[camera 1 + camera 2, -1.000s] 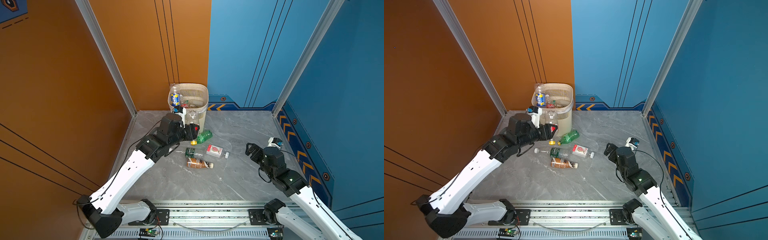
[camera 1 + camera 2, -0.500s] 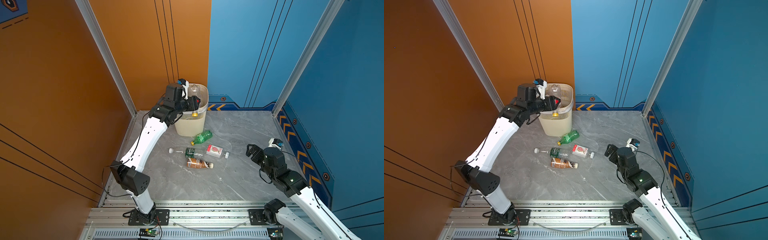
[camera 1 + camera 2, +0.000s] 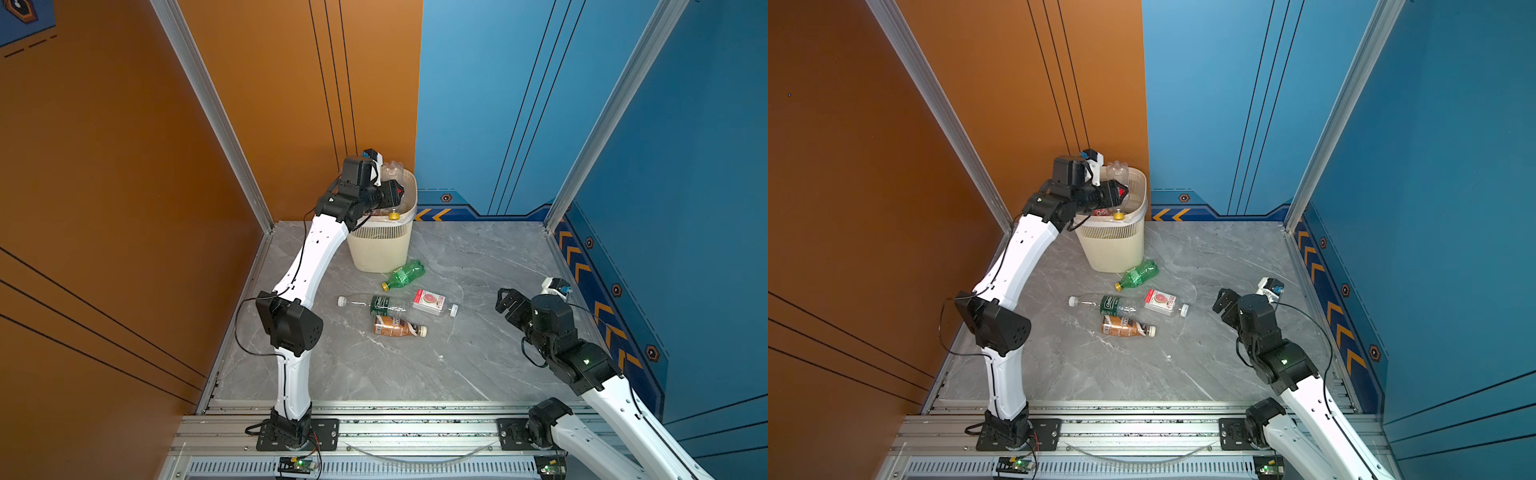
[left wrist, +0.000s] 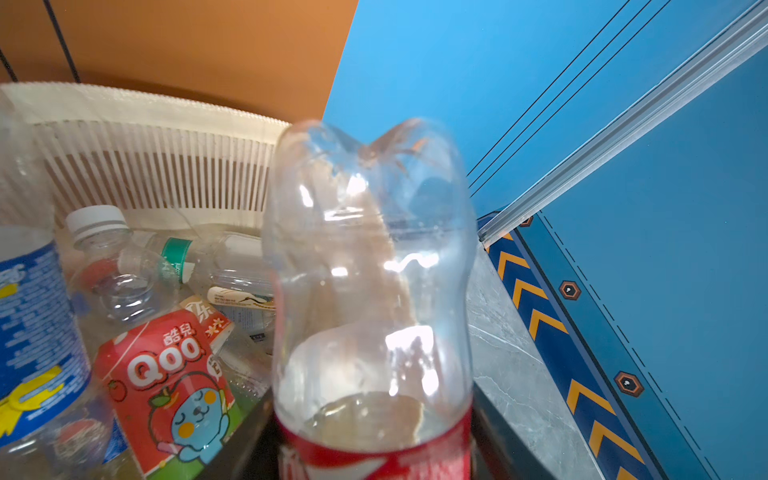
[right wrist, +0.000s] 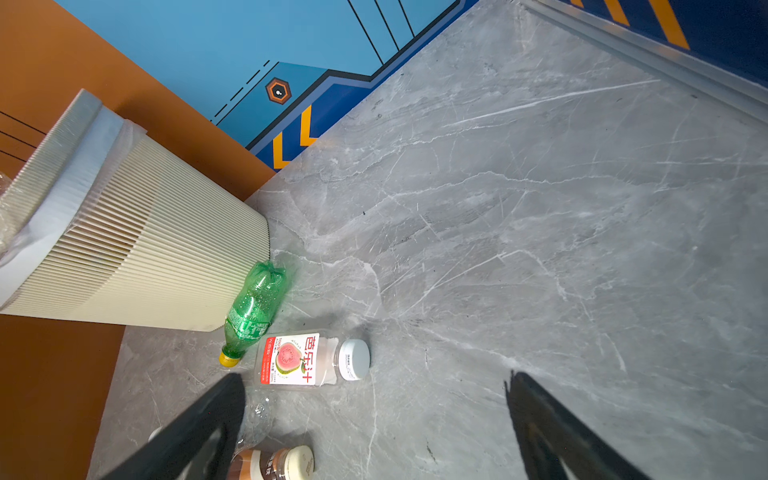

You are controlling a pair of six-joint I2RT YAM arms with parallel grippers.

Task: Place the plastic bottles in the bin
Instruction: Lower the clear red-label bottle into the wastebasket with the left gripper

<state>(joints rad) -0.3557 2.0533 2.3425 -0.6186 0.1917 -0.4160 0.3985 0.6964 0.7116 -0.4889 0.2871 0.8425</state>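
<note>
My left gripper is shut on a clear bottle with a red label. It holds the bottle over the bin's opening, base end up. The cream ribbed bin stands in the back corner with several bottles inside, among them a red Qoo one. On the floor lie a green bottle, a clear green-labelled bottle, a guava juice bottle and a brown bottle. My right gripper hangs open near them, holding nothing.
Orange wall panels close the left and back, blue ones the right. An aluminium rail runs along the front edge. Grey marble floor stretches between the bin and the right arm.
The left arm moved back from in front of the bin to over its opening, carrying the red-labelled bottle. The right arm has not moved.
</note>
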